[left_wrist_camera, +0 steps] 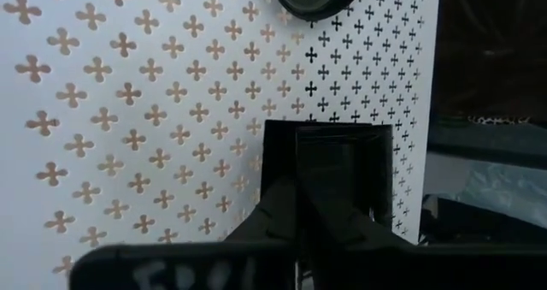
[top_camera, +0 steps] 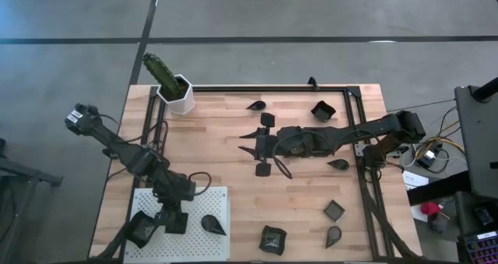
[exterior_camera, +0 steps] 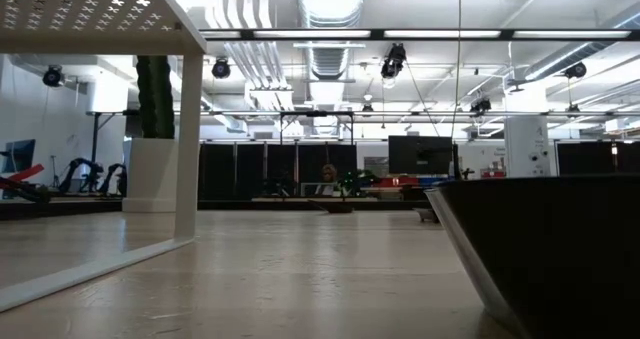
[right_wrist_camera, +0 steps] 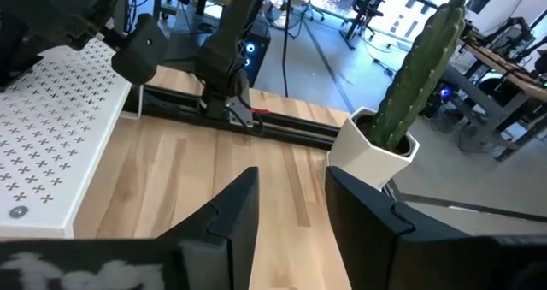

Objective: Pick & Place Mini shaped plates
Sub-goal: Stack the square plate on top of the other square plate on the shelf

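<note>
My left gripper [top_camera: 174,222] reaches down over the white perforated board [top_camera: 204,202] at the near left, shut on a dark square plate [left_wrist_camera: 346,166]. A teardrop plate [top_camera: 212,223] lies on the board to the right of it, and another dark square plate [top_camera: 142,229] sits at the board's left end. My right gripper [top_camera: 247,142] hangs open over the table's middle with nothing between its fingers [right_wrist_camera: 235,209]. Several more dark plates lie on the wood, among them a teardrop [top_camera: 256,105] and a square [top_camera: 321,110] at the far side. My left gripper has its fingers closed together on the square plate's near rim [left_wrist_camera: 299,174], slanting down at it from above. The plate lies low over the board near the board's middle. Whether the plate rests on the board, I cannot tell.
A white hexagonal pot with a green cactus [top_camera: 177,93] stands at the far left corner. Black frame rails [top_camera: 272,88] run along the far and right sides. Loose plates [top_camera: 272,238] [top_camera: 334,210] [top_camera: 333,234] [top_camera: 338,164] dot the near right. The board stands raised on legs [exterior_camera: 188,129].
</note>
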Tool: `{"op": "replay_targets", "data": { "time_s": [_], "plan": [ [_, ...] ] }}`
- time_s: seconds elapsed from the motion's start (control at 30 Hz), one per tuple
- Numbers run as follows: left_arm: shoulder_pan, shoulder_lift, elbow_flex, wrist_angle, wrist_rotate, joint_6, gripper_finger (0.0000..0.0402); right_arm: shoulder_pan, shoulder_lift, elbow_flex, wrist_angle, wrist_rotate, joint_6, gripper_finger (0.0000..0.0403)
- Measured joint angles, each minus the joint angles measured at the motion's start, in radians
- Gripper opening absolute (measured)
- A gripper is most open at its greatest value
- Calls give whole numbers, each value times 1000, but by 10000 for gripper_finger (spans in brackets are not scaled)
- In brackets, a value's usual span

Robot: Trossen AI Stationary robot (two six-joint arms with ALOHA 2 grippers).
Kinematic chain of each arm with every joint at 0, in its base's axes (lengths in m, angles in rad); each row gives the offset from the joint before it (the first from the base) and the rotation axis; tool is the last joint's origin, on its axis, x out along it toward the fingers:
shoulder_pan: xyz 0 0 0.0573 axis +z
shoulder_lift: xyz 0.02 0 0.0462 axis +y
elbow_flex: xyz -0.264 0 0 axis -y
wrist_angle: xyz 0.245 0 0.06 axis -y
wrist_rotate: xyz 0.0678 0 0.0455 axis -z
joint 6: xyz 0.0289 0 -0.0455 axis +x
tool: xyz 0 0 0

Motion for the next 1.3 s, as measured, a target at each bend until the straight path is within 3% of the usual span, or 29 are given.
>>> {"op": "replay_targets", "data": {
  "time_s": [0.37, 0.53, 0.83, 1.1, 1.3],
  "plan": [
    [7, 0, 0, 1, -15, 31, 63, 0, 0, 0, 0, 0, 0, 135],
    [20, -24, 0, -6, -117, 75, 61, 0, 0, 0, -1, 0, 32, 135],
    [24, -124, 13, -26, -147, 75, 62, 0, -27, 0, -70, 0, 77, 120],
    [25, -157, 8, 0, -377, 187, 62, 0, -55, 0, -110, 0, 79, 112],
    [30, -93, 7, 34, -394, 269, 60, 0, -68, 0, -115, 0, 79, 105]
  ]
}}
